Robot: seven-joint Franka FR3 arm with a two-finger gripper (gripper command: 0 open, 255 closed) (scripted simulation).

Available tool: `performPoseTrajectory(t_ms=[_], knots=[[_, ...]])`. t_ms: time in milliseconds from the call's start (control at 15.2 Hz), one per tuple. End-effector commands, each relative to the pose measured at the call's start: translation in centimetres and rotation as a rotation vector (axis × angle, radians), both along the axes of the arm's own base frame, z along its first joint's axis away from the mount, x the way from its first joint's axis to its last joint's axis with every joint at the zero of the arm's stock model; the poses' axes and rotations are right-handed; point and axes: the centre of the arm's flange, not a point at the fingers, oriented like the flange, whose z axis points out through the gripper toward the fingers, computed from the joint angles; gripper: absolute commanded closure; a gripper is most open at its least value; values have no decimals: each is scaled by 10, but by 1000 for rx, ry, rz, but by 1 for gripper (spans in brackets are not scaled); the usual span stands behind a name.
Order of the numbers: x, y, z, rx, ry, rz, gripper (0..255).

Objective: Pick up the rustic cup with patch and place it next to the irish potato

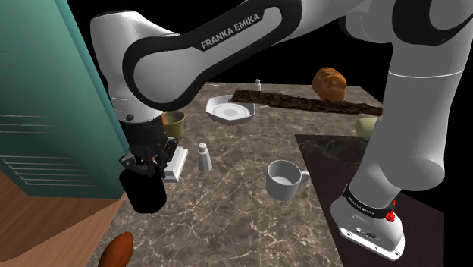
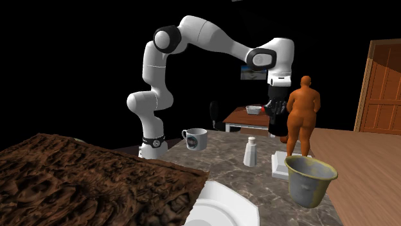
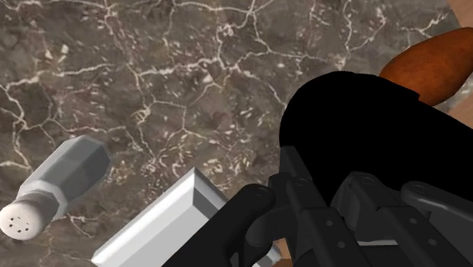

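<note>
1. Shoulder view: the gripper (image 1: 144, 168) hangs over the left edge of the brown-grey marble bench (image 1: 242, 224). The fingers are narrow and clamped on the black cylindrical cup (image 1: 145, 193), which hangs upright beneath them. I cannot tell whether the cup's base touches the bench. The orange-brown oblong potato (image 1: 114, 250) lies near the cup, lower in the picture and apart from it. A white rectangular block (image 1: 177, 163) sits just beside the gripper. A grey-white faceted shaker (image 1: 203, 157) and a white handled mug (image 1: 284, 180) stand further to the view's right. An olive flared pot (image 1: 174, 123) and a white plate (image 1: 230, 111) stand behind.

2. Second exterior view: the gripper (image 2: 277, 119) shows just left of an orange human figurine, which partly covers it. Shaker (image 2: 250, 152), block (image 2: 283, 165) and olive pot (image 2: 310, 181) stand nearer the camera. The mug (image 2: 195, 138) stands near the arm's base.

3. Wrist view: the black cup (image 3: 356, 114) sits between the fingers of the gripper (image 3: 333, 186). The potato (image 3: 428, 64) shows just beyond the cup. Shaker (image 3: 53, 186) and block (image 3: 163, 227) are on the other side of the gripper.
</note>
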Motion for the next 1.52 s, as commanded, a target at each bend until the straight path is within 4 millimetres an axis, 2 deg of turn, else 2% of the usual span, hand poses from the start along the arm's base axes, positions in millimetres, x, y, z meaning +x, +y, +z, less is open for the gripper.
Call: performPoseTrajectory(t_ms=[0, 660, 1188, 1254, 1452], knots=[[0, 0, -11, 1, -1, 0, 255], [0, 0, -66, 1, -1, 0, 255], [0, 0, -66, 1, -1, 0, 255], [0, 0, -66, 1, -1, 0, 0], [0, 0, -66, 1, -1, 0, 0]])
